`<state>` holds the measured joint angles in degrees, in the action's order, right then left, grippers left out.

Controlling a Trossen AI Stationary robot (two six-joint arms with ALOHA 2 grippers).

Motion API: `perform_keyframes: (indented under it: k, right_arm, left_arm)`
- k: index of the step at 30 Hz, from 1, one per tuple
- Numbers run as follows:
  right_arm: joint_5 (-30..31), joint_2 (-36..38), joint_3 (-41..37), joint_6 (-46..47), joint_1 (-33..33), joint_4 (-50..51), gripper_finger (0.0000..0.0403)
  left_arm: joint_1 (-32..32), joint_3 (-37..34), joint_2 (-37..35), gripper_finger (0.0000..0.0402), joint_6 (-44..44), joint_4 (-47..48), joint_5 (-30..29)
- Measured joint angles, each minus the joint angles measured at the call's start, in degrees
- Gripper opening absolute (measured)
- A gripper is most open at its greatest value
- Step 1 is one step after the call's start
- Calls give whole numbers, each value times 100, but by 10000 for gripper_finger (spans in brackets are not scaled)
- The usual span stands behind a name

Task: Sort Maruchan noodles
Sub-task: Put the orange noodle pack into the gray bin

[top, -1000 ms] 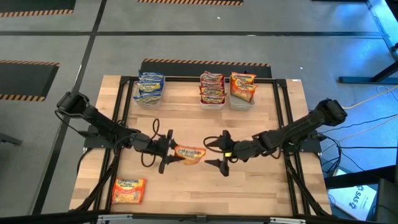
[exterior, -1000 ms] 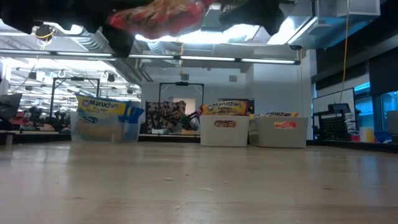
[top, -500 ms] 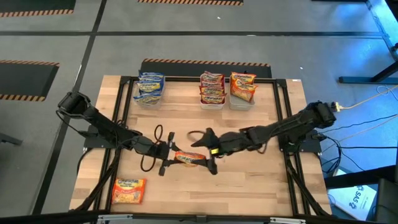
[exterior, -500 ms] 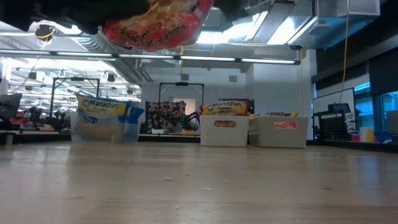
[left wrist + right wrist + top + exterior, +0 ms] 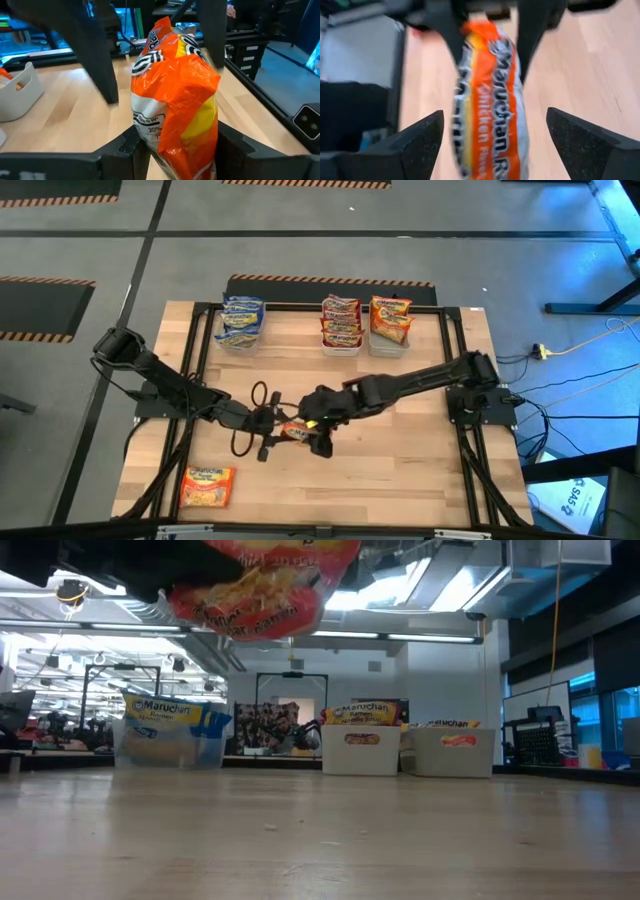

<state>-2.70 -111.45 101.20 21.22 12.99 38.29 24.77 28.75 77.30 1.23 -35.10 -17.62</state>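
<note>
The left gripper (image 5: 272, 431) hangs above the middle of the bench (image 5: 420, 470), toward its front edge, with its fingers (image 5: 125, 145) clamped on an orange packet (image 5: 296, 432). In the left wrist view the packet (image 5: 175, 100) stands between the two dark fingers, pressed on both sides. The low view shows it (image 5: 262, 585) lifted clear of the bench top.

The right gripper (image 5: 318, 430) has reached in from the right side and sits at the packet's other end. Its fingers (image 5: 417, 140) are spread wide, one on each side of the packet (image 5: 492, 105), not touching it.

Another orange packet (image 5: 207, 485) lies flat near the front left corner. Along the back edge stand three bins: the left bin (image 5: 241, 322) holds blue packets, the middle bin (image 5: 341, 325) red ones, and the right bin (image 5: 389, 320) orange ones.
</note>
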Motion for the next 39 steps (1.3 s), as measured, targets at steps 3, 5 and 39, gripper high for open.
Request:
perform_keyframes:
  k: [3,5,39]
  right_arm:
    - [-58,-185,149,-5,0,299,335]
    - [-117,-210,167,-7,0,230,335]
    - [-156,-229,175,-221,0,228,79]
  left_arm:
    - [0,0,0,155,16,4,-21]
    - [0,0,0,155,37,60,-39]
    - [2,-7,-60,195,227,232,-288]
